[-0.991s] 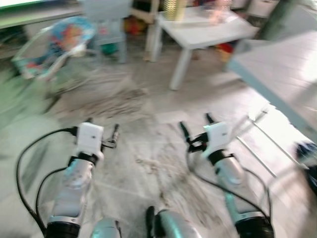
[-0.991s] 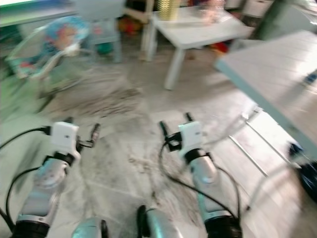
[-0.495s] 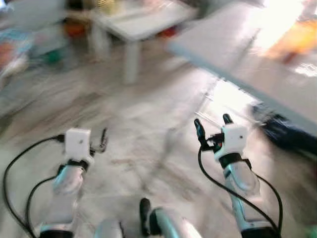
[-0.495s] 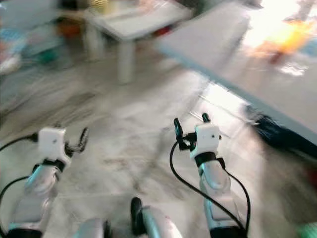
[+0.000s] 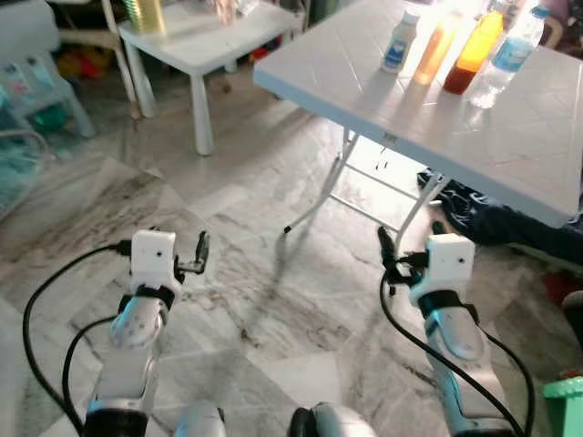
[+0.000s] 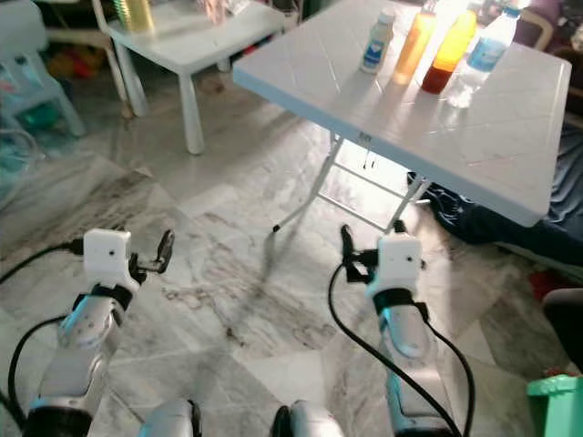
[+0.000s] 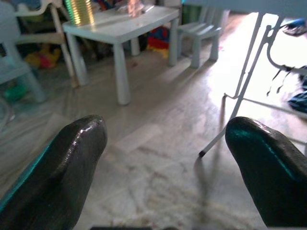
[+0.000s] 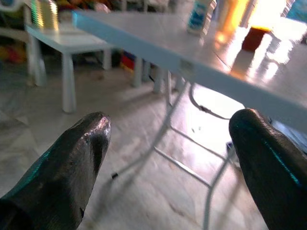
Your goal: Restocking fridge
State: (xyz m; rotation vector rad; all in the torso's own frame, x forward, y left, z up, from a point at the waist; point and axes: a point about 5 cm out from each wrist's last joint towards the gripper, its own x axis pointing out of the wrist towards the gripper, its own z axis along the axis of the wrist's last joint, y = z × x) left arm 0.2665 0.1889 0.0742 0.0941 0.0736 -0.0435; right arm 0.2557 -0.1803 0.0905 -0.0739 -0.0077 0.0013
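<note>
Several bottles stand on a white folding table (image 5: 364, 86) ahead to my right: a small white bottle with a blue label (image 5: 398, 41), a tall orange juice bottle (image 5: 435, 50), an orange and red bottle (image 5: 472, 56) and a clear water bottle (image 5: 510, 56). My left gripper (image 5: 182, 244) hangs open over the marble floor, with nothing between its fingers (image 7: 72, 163). My right gripper (image 5: 412, 238) is open too and holds nothing. It is at about the height of the table top, in front of the table's near edge, and its wrist view looks over the table edge (image 8: 158, 52).
A low white children's table (image 5: 205, 36) with a striped cup (image 5: 146, 14) stands at the far left, a small chair (image 5: 36, 77) beside it. Dark cloth (image 5: 492, 218) lies under the folding table by its metal legs (image 5: 337, 182). A green bin (image 5: 565, 410) is at the lower right.
The camera has swung right, so the folding table and its bottles have come into view and the blur has cleared. Both arms have moved, grippers still open.
</note>
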